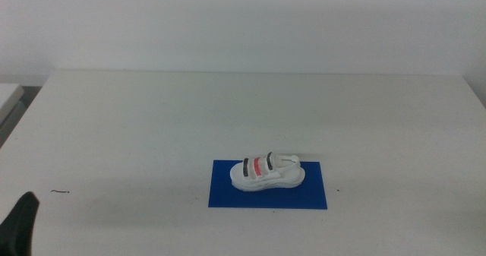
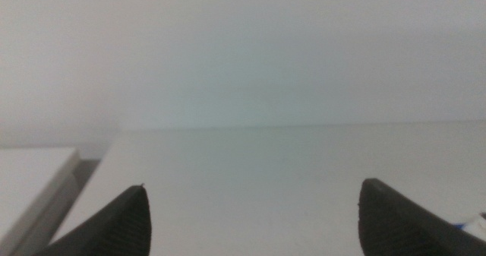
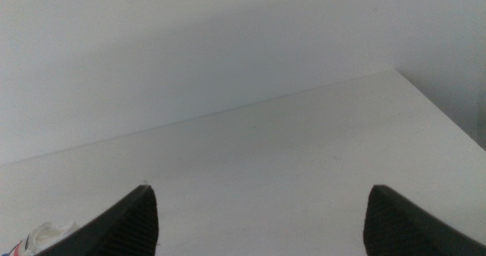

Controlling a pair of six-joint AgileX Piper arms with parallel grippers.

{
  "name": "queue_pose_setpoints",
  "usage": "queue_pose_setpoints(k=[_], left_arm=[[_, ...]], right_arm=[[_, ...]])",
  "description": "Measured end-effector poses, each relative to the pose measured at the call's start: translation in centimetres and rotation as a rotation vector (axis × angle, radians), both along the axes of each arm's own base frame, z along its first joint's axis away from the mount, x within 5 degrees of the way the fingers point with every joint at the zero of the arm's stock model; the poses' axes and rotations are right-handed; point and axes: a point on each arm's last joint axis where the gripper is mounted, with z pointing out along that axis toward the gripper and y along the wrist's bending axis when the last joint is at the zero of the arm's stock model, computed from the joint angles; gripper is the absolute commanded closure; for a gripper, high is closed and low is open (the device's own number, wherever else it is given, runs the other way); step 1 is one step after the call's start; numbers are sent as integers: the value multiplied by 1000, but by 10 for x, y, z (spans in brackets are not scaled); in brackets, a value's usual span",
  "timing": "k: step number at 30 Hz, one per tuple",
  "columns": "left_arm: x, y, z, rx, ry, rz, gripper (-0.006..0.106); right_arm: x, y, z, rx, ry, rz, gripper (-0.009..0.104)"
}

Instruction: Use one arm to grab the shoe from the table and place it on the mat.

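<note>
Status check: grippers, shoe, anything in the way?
Left gripper and right gripper open, empty, clear of mat. Shoe on mat. No obstructions.

Bare lab setting, plain white table [image 1: 152, 119], blank wall [image 1: 243, 20]

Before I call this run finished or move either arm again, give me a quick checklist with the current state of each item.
1. Shoe on the mat: ok, it sits upright within the blue rectangle, toward its far edge.
2. Shoe free of any grip: ok, nothing touches it.
3. Left gripper empty: ok, fingers spread wide, only bare table between them.
4. Right gripper empty: ok, fingers apart, nothing held; the shoe shows at the edge of its wrist view.
5. Arms clear of the mat: ok for the left, seen only at the middle view's bottom-left corner; right arm is out of that view, cannot tell.
</note>
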Motion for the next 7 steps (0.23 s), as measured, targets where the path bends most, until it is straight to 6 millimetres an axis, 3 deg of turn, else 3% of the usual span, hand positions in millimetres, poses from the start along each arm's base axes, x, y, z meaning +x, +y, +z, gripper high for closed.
queue_pose_setpoints(k=[7], left_arm=[[-7,1,-3,38,-40,9,7]], right_arm=[[0,0,0,0,0,0,16]])
